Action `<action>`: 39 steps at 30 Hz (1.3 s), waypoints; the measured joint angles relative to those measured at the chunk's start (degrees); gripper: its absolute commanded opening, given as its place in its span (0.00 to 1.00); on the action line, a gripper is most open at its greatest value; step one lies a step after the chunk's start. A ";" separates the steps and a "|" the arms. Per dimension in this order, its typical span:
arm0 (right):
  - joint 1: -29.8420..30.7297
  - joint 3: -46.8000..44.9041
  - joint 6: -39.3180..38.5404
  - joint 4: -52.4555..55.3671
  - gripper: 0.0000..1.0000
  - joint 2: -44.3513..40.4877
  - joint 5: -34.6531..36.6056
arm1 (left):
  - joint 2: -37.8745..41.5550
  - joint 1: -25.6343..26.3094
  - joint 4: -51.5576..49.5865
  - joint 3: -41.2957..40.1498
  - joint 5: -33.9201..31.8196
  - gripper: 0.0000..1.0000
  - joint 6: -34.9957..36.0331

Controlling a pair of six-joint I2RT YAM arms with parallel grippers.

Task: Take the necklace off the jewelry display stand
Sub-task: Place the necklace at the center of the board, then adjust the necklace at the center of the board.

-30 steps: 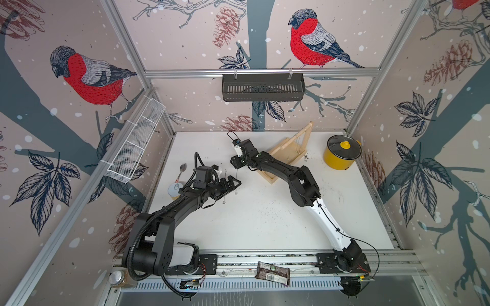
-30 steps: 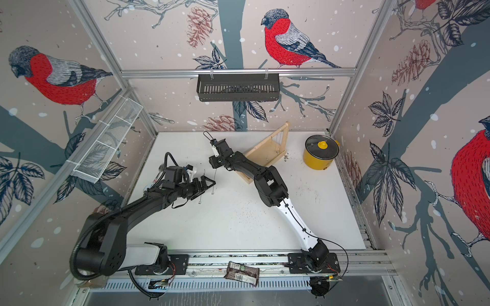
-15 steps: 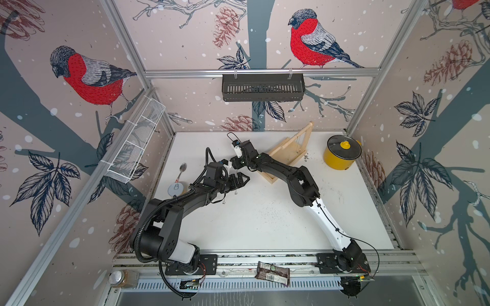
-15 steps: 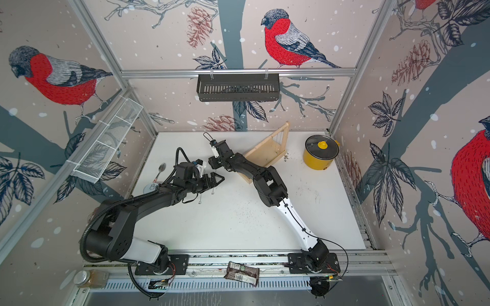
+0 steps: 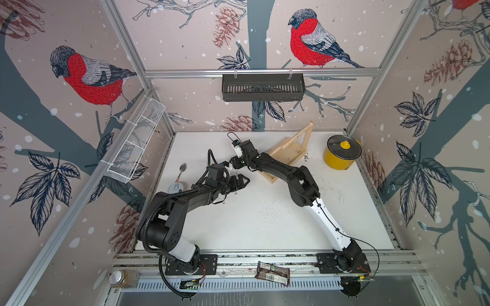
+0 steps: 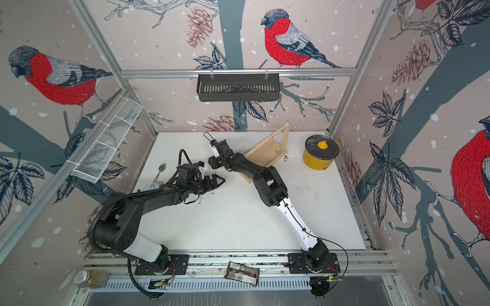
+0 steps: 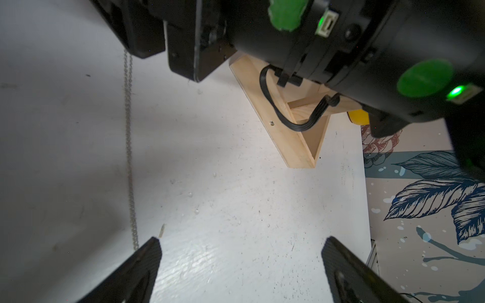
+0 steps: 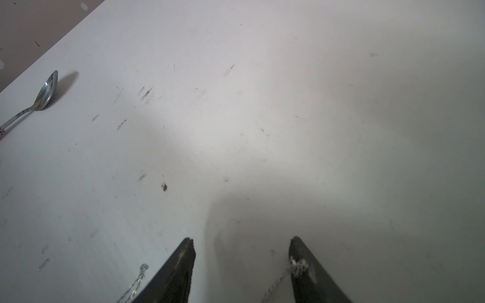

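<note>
Necklace (image 7: 128, 157) is light, limp, slippery; it drapes over your half-spread right gripper (image 8: 241, 238). Left gripper (image 7: 241, 240) gapes empty beside it: pinch the hanging strand.

- The left arm (image 5: 185, 204) is built of chunky matte black links with rounded joint housings; its lowest link wears a smooth white shell (image 5: 183, 249).
- A ribbed black cable conduit (image 5: 148, 222) follows its outside, and thin red and black wires (image 5: 202, 273) show beside its black base plate (image 5: 209, 261).
- The right arm (image 5: 281, 169) has black upper links and a long white lower link (image 5: 322, 216) with a thin black cable (image 5: 328, 220) clipped along it.
- In the left wrist view, the right arm's black housing carries round green patches (image 7: 425, 77), a lit green lamp (image 7: 456, 92) and a flat black ribbon cable (image 7: 286, 119).
- The left gripper (image 7: 241, 239) has flat matte black fingers (image 7: 136, 272) tapering to blunt tips.
- The right gripper (image 8: 241, 238) has the same dark tapering fingers (image 8: 175, 272), with pale scuffs near the tips.
</note>
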State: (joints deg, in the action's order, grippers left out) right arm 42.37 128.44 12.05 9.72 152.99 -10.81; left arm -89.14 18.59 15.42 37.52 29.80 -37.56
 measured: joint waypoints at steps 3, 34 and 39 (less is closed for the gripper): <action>0.00 0.00 0.00 0.00 0.59 0.00 -0.13 | -0.02 0.11 0.35 -0.48 -0.02 0.96 0.02; -0.04 -1.03 0.00 -1.20 0.60 -0.44 -0.33 | -0.83 0.33 1.84 -3.61 -0.02 0.97 0.02; -0.04 -1.07 0.00 -0.79 0.61 -0.55 -0.31 | -0.44 0.33 2.19 -4.20 0.00 0.96 0.02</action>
State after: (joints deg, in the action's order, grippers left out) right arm 42.33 127.37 12.05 8.93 152.44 -11.11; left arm -89.58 18.92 17.61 33.32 29.80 -37.54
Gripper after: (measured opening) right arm 0.604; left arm 0.964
